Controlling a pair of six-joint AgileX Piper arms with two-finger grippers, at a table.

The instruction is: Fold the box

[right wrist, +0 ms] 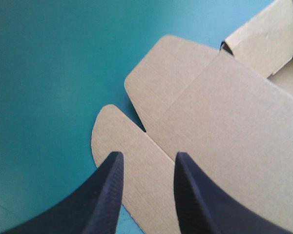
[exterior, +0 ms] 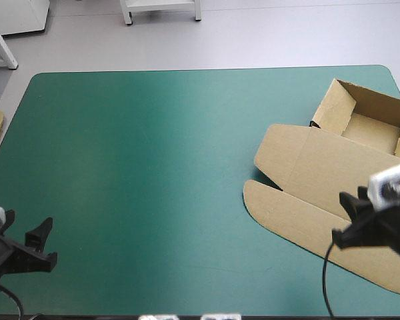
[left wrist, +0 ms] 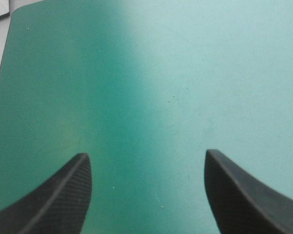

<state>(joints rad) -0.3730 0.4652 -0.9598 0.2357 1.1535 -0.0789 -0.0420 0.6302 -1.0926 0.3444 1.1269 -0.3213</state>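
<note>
Right gripper point(right wrist: 150, 156) hovers high above the box point(right wrist: 219, 112), black fingers point(right wrist: 107, 195) a narrow gap apart, gripping nothing. Left gripper point(left wrist: 146, 155) stands wide apart over bare teal-green cover point(left wrist: 185, 73), well apart from it. The box lies at the table's right side, tray raised toward the far corner, lid flat. Thin board should be light, stiff, bending at creases; pinch the lid's rounded flap edge.
</note>
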